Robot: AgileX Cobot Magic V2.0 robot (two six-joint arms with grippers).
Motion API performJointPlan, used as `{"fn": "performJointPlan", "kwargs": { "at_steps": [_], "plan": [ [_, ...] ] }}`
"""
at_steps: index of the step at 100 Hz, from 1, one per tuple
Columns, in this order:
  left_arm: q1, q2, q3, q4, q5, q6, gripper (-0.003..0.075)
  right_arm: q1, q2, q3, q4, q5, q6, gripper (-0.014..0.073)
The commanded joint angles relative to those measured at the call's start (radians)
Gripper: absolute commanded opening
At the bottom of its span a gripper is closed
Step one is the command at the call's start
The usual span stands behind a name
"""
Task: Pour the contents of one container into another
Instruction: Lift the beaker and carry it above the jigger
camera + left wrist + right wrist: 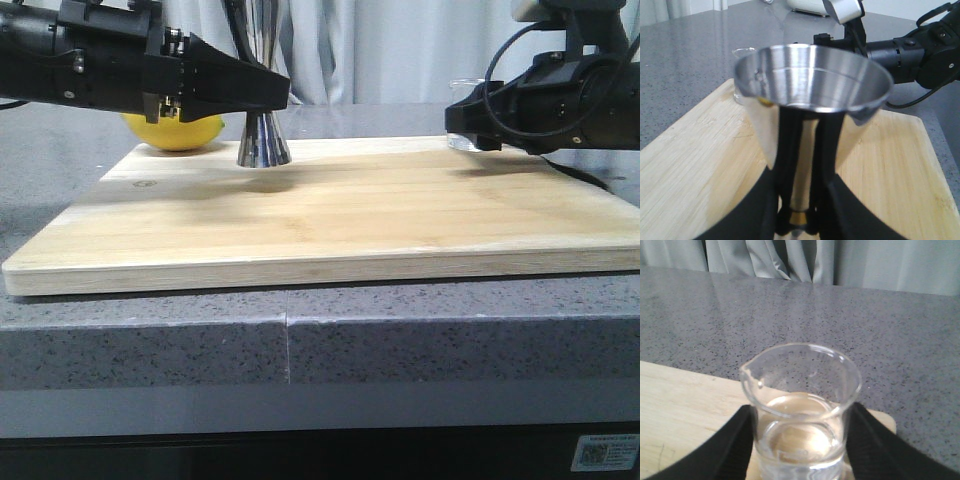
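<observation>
Gripping jigger (810, 100) in left claw (800, 220), beaker (802, 410) in right claw (800, 450); liquid visible only wrist-side.

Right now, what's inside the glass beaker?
The beaker holds a shallow layer of clear liquid, its upper part unfilled. The right gripper has its fingers on either side, covering the lower walls, and the beaker's bottom edge is out of frame.
</observation>
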Motion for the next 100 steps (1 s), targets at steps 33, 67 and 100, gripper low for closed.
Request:
{"fn": "performJointPlan", "kwargs": {
  "at_steps": [33,67,100],
  "plan": [
    [-0.010,-0.057,-0.028,-0.074,0.113,-0.005,-0.0019,-0.003,-0.053,-0.027,0.001,-0.077,-0.001,0.0309],
    [-0.010,-0.057,-0.028,-0.074,0.113,-0.005,-0.0019,-0.003,-0.121,-0.027,-0.009,-0.073,-0.001,0.0309],
    [-0.021,-0.057,-0.028,-0.074,0.113,-0.005,-0.0019,-0.003,-0.196,-0.027,-0.076,-0.030,-0.001,0.0309]
  ]
}}
